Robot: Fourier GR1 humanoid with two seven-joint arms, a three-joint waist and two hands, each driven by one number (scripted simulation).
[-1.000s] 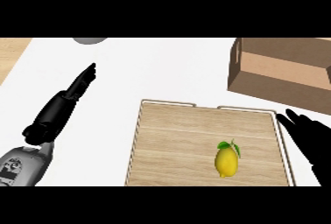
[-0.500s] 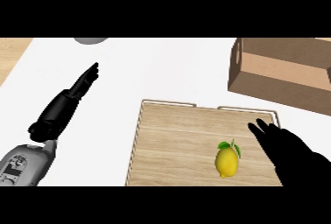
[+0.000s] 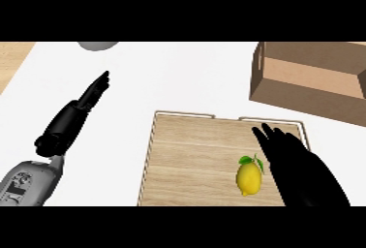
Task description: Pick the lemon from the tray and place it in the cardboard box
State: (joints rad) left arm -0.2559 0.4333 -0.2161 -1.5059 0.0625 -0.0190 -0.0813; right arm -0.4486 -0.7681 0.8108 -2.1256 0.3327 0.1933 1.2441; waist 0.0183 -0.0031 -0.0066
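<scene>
Lemon (image 3: 249,178) sits on tray (image 3: 186,145), right hand (image 3: 300,167) just beside it with fingers straight and spread, nothing held; approach step, next it needs to curl round the fruit, then carry to cardboard box (image 3: 314,80).

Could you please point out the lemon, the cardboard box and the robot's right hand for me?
lemon (image 3: 249,178): head view, middle of its yellow body.
cardboard box (image 3: 304,75): head view, its inner floor.
right hand (image 3: 297,164): head view, back of the hand, beside the lemon.
</scene>
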